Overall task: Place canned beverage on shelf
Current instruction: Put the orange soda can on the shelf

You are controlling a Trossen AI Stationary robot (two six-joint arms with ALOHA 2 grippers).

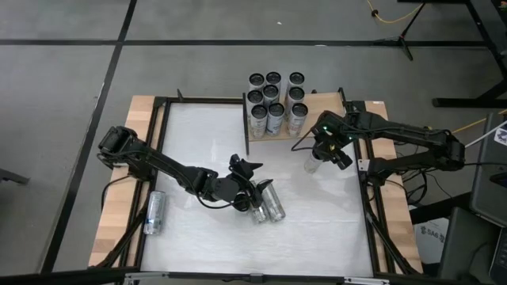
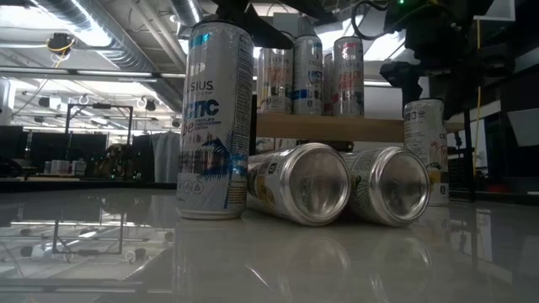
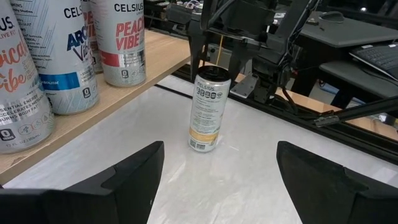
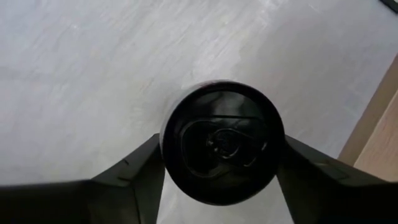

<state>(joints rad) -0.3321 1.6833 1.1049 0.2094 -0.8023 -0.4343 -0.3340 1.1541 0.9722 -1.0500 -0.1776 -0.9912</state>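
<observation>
The pale wooden shelf (image 1: 325,107) stands at the table's far middle and carries several upright cans (image 1: 274,96). A white and yellow can (image 3: 208,112) stands upright on the table in front of the shelf's right part. My right gripper (image 4: 219,163) is open above it, pointing down, one finger on each side of the can's black top (image 4: 221,140). My left gripper (image 1: 244,166) is open and empty at mid-table, facing that can. Just on its near side, two cans (image 2: 312,183) lie on their sides and a third can (image 2: 215,118) stands upright. My right gripper's fingers (image 4: 140,168) stand close on both sides of the can's top rim (image 4: 168,134), coming from above and pointing down. I cannot tell whether they touch it. The can stands upright with its base on the table.
Another can (image 1: 154,212) lies on its side by the table's left edge. Black frame posts (image 1: 368,198) run along the table's sides. The shelf's front right part (image 3: 168,53) is bare wood. Open white tabletop (image 1: 317,229) lies at the near right.
</observation>
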